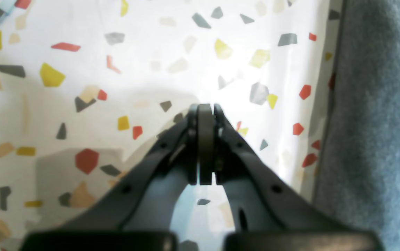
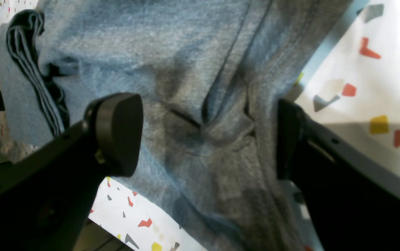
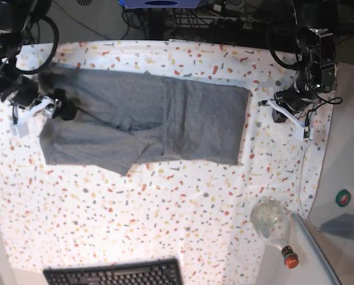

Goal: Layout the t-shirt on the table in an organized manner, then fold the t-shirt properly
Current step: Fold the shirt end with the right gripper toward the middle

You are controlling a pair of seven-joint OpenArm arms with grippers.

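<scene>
Base view: heather-grey knit t-shirt lying partly folded on the white speckled counter.
Left jaws pressing together, empty; right jaws standing spread over rumpled fabric, collar hidden.

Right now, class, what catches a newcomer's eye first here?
The grey t-shirt sprawls partly folded across the far half of the speckled table. The right gripper hangs wide open over its wrinkled end, while the left gripper sits shut beside the opposite edge.
</scene>
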